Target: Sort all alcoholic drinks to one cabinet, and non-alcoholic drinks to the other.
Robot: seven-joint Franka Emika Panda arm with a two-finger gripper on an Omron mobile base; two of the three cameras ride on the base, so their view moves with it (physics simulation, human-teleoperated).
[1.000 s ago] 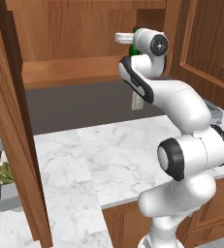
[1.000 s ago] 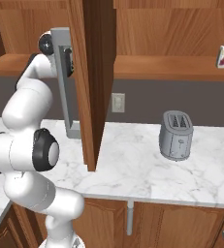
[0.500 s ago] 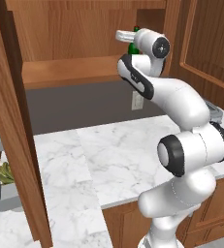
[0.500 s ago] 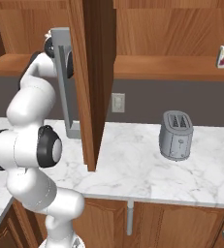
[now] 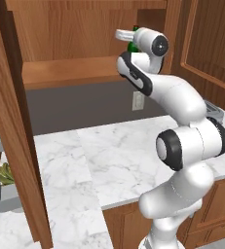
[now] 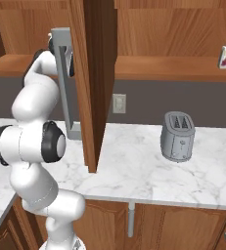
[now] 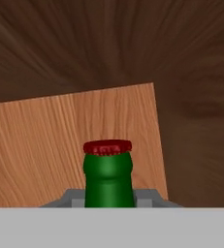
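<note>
Holding the slim dark-green glass bottle w/ red cap (image 7: 108, 174) up inside the left wall cabinet, the two-finger gripper (image 7: 108, 197) is clamped tight on the bottle's neck just below the cap; grey finger parts show either side of the glass in the hand view. From the left base view a sliver of green (image 5: 132, 46) peeks out behind the white wrist, above the wooden cabinet shelf (image 5: 65, 70), so the bottle is in the cabinet opening; can't tell if its base touches the shelf yet. It looks upright relative to the hand, prob. so it can be stood down w/o tipping.

Small white carton w/ red-pink mark (image 6: 224, 57) stands on the shelf of the right-hand cabinet (image 6: 173, 68), well apart from the bottle — fits the split: non-alc on that side, alc on this one. Grey metal toaster (image 6: 177, 136) sits on the marble counter (image 6: 134, 166), not part of the sort.

Judgement: this is the placing step for one alc drink; next calls for lowering till the base is seated, then letting go. Risk: letting go early could topple a tall narrow bottle.
</note>
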